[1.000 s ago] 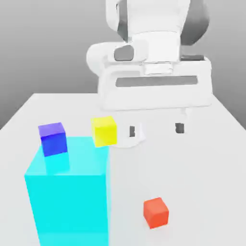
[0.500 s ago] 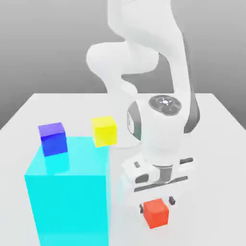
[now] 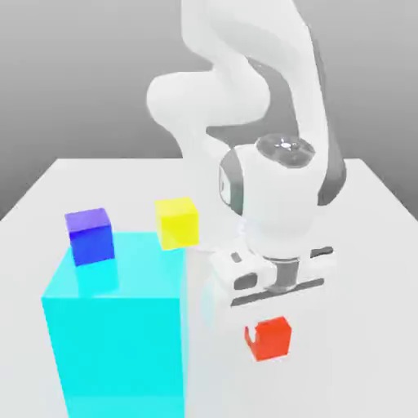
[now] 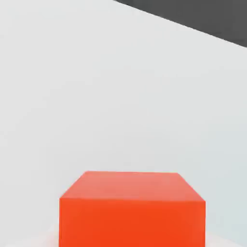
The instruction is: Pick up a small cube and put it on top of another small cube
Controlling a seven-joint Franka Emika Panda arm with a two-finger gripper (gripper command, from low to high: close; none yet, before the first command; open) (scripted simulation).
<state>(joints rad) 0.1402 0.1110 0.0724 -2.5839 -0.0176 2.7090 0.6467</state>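
The small cube (image 3: 270, 339) is seen clamped between the jaws of the gripper (image 3: 270, 336), near the table's (image 3: 359, 245) front edge. It is judged light and rigid, with flat opposite faces best gripped squarely.

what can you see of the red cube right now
The red cube is small, plain red-orange, matte, with sharp edges and no markings. It is held upright just above the table's front, toward the exterior view's right of the cyan block. The gripper is shut on it from above. In the hand view its top and one side show.
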